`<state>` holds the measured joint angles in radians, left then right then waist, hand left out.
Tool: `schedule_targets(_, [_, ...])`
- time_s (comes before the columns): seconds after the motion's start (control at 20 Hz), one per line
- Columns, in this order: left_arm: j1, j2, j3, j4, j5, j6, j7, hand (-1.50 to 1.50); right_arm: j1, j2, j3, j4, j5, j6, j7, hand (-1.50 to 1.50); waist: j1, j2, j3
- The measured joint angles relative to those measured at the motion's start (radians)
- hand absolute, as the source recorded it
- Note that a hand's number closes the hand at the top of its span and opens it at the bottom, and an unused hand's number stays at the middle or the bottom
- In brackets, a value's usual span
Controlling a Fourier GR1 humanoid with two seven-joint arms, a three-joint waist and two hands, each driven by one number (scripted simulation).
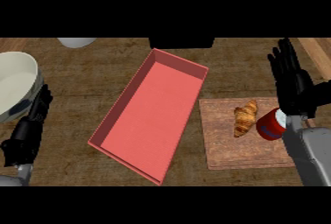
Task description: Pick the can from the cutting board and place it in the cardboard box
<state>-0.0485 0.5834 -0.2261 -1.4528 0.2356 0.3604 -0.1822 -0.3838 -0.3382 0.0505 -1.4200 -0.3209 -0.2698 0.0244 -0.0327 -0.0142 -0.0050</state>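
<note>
A red can [270, 125] with a white top lies on the wooden cutting board [226, 144] at the right, beside a croissant [245, 118]. The long red cardboard box [152, 116] lies slantwise in the middle, nothing inside it. My right hand [292, 83] is above the board's far right corner, fingers straight and pointing away, just beyond and right of the can; its forearm hides part of the can's right side. My left hand [29, 127] rests at the left edge with relaxed fingers, holding nothing.
A large pale bowl [14, 83] stands at the far left next to my left hand. A white object [76, 42] and a black object [181, 42] sit at the counter's far edge. A wooden strip [317, 50] runs at the top right.
</note>
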Motion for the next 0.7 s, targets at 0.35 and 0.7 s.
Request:
schedule_targets(0.35, [0.003,0.004,-0.029,0.05,-0.029,-0.019,0.027,0.0,0.148,-0.09,-0.199,-0.037,-0.139,0.248,-0.369,-1.5,-0.064,0.002,0.03])
schedule_targets(0.7, [-0.005,-0.009,-0.078,0.073,-0.045,-0.055,0.05,0.0,0.299,-0.171,-0.392,0.147,-0.114,0.403,-0.786,-1.5,-0.047,0.03,0.023])
